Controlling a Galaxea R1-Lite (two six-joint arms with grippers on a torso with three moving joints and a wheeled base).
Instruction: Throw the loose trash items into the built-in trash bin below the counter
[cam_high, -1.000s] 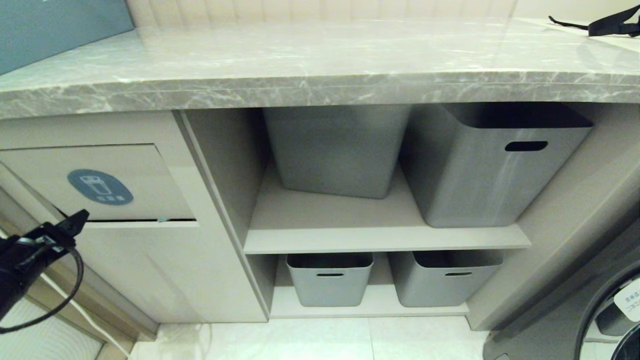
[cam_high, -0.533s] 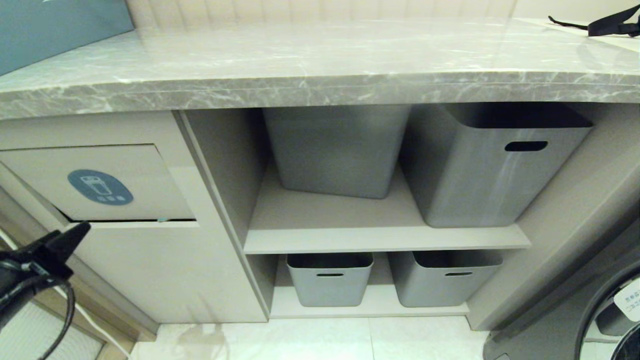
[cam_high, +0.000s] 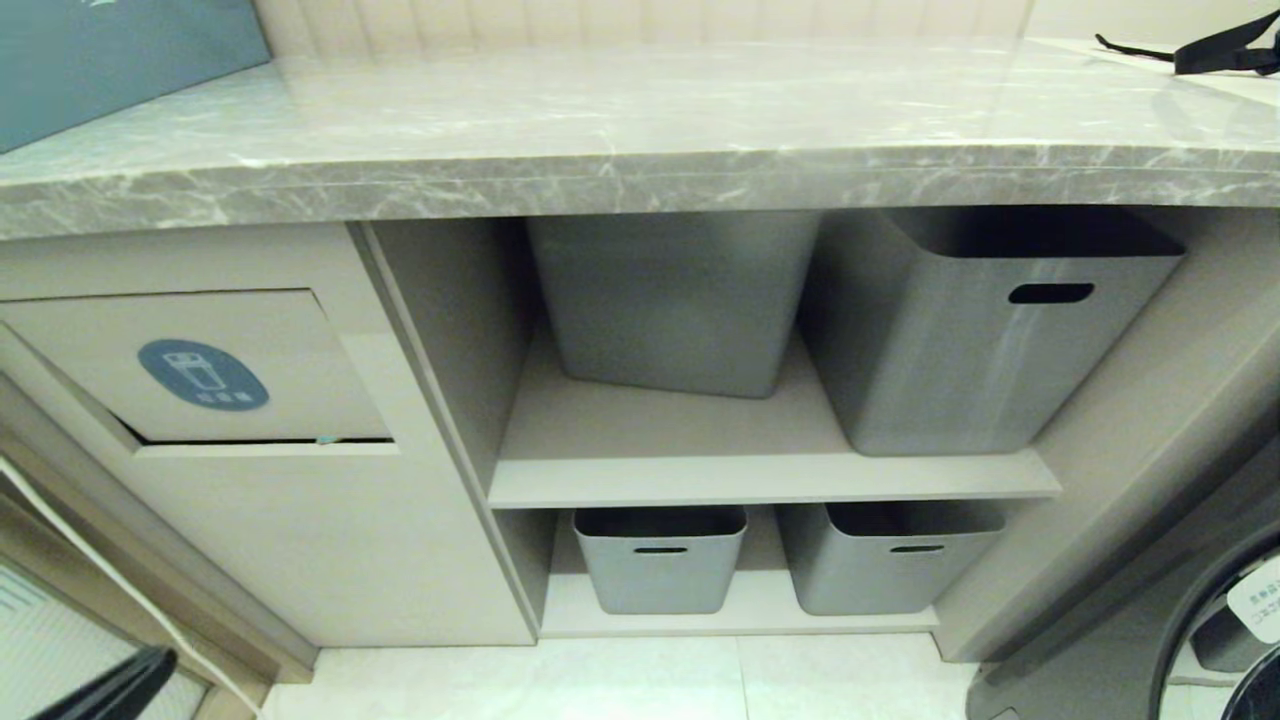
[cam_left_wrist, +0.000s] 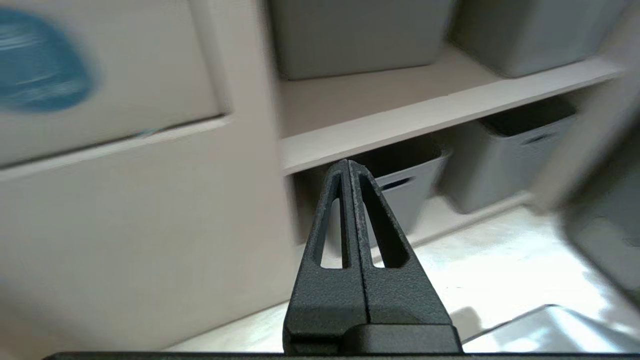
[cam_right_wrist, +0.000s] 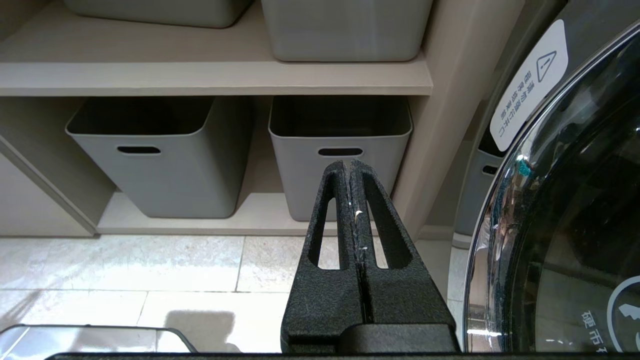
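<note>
— Moved away from the flap, the left gripper (cam_left_wrist: 348, 167) now shows only as a dark tip at the head view's lower left corner, fingers pressed together and holding nothing.

— And the right gripper (cam_right_wrist: 350, 167)?

— Closed too, low over pale floor tiles (cam_right_wrist: 150, 260).

— And the built-in trash bin (cam_high: 200, 365)?

— Below the counter (cam_high: 640, 180), flap seemingly slightly ajar.

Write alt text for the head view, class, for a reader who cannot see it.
A grey marble counter tops a beige cabinet whose bin flap carries a blue sticker. Beside it, open shelves hold four grey tubs. The left gripper shows at the bottom left corner.
</note>
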